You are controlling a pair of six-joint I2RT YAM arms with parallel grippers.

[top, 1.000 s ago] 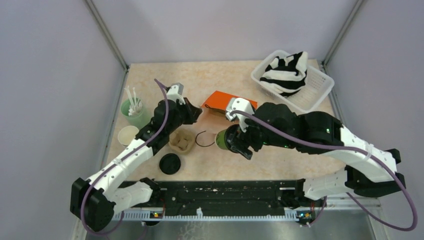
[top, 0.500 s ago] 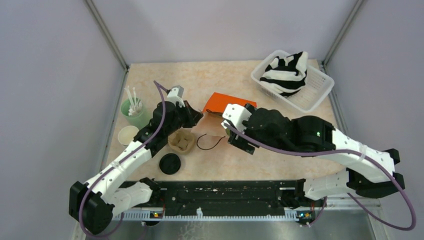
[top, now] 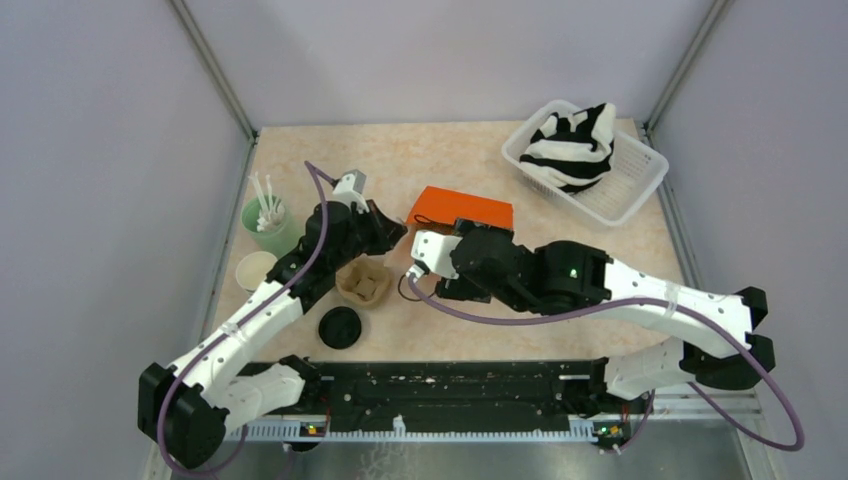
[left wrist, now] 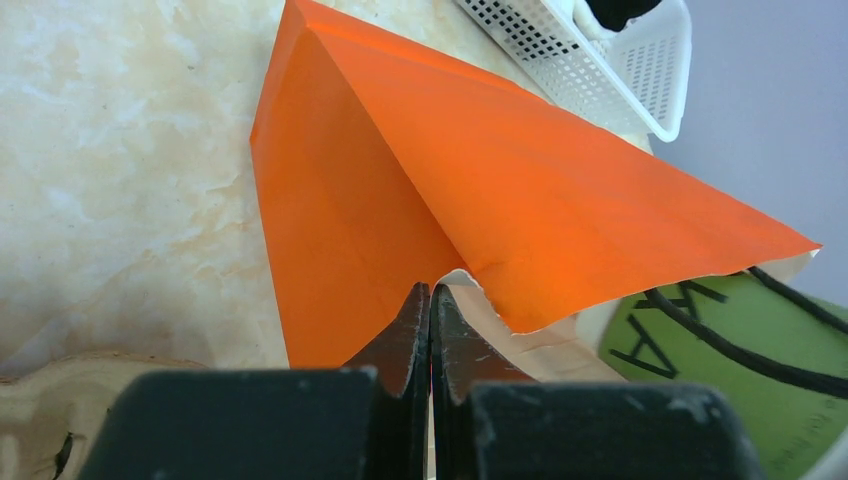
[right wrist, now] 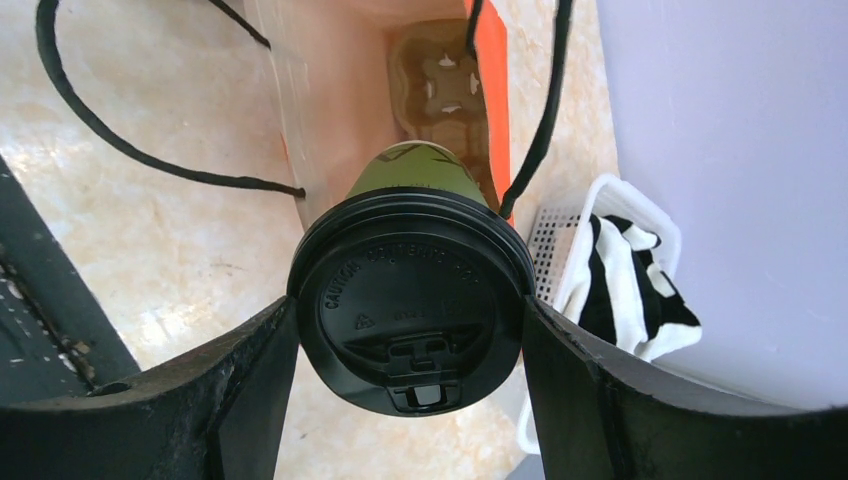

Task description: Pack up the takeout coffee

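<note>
You have the table (top: 440, 150) filling the middle of the top view, with the white basket (top: 640, 185) and its striped cloth (top: 575, 140) at upper right. The orange paper bag (top: 470, 208) lies on its side at centre. Your left gripper (left wrist: 430, 330) is at the bag's left end, jaws fully together and pinching the paper edge at the mouth.

Your right gripper (right wrist: 408, 320) holds the takeout coffee (right wrist: 412, 290). In the right wrist view the black lid sits squarely between the two fingers (right wrist: 250, 400), each pressed to a side of the rim, jaws spread wide around it. The green body points away from the fingers into the bag's open mouth, between the black cord handles (right wrist: 545, 110). From above, the arm hides the cup.

Left of the bag sit a cardboard tray (top: 363, 282), a loose black lid (top: 340, 327), a green cup of straws (top: 265, 222) and a lidless cup (top: 256, 270).
</note>
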